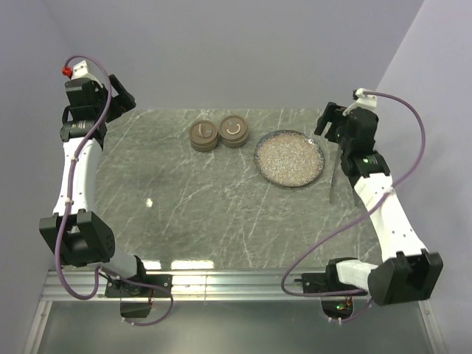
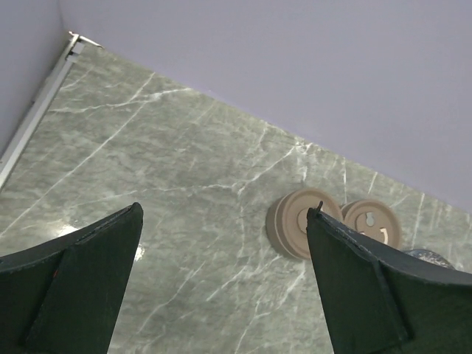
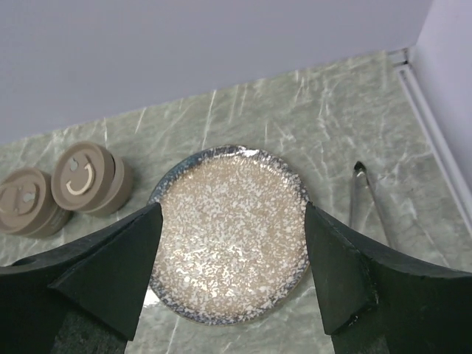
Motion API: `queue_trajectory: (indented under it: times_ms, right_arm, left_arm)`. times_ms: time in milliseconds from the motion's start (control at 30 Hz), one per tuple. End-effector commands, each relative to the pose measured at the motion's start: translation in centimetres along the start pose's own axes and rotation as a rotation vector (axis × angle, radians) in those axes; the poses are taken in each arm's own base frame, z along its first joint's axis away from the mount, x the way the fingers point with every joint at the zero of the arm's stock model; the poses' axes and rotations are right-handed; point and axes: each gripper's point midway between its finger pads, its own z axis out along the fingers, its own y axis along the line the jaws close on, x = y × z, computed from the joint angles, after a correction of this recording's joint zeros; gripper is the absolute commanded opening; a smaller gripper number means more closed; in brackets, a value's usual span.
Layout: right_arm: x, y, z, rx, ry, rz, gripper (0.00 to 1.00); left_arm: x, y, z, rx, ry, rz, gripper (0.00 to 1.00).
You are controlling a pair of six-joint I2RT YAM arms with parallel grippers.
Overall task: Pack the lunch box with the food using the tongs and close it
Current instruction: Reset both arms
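The right gripper (image 3: pixel 232 214) hangs with its two black fingers spread wide and nothing between them. It touches neither the plate (image 1: pixel 289 158) seen through the gap in the wrist view nor anything else. The one pair of tongs (image 1: pixel 333 173) lies flat on the marble-patterned table (image 1: pixel 184 192) just to the right of the plate and below this gripper, apart from its fingers. The overhead view does not show whether the tongs touch the plate's rim. The single speckled plate rests right of centre on the table.

The right arm rises from its base at the near right edge and folds at an elbow by the near right corner. Its white forearm runs toward the far right side, with the wrist turned in toward the plate.

The left gripper (image 2: pixel 227 214) is also fully parted and empty, held above bare tabletop near the far left corner and well apart from every object. The left arm bends at an elbow near its base, and its long white link climbs along the table's left edge.

Two round tan lunch box tubs (image 1: pixel 219 133) stand side by side at the far middle of the table, just left of the plate, both with lids on. One purple cable loops along each arm, two in all.
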Motion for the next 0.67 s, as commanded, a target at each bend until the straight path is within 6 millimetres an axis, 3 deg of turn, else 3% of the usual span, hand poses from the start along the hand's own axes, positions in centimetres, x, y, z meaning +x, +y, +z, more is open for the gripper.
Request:
queue_trajectory:
  times_ms: [0, 267, 633]
  right_arm:
    - [-2.99, -1.19, -2.43, 0.026, -0.103, 0.012, 0.85]
    - [-2.82, -1.37, -3.11, 0.02, -0.116, 0.038, 0.85]
    - [-2.79, -1.26, -2.91, 0.013, -0.118, 0.04, 0.85]
  left_arm:
    - [-1.06, 0.44, -1.66, -0.028, -0.042, 0.044, 0.99]
    - [-0.07, 0.34, -1.89, -0.009, -0.017, 0.061, 0.99]
    - [-0.24, 0.33, -2.04, -0.01, -0.019, 0.07, 1.0]
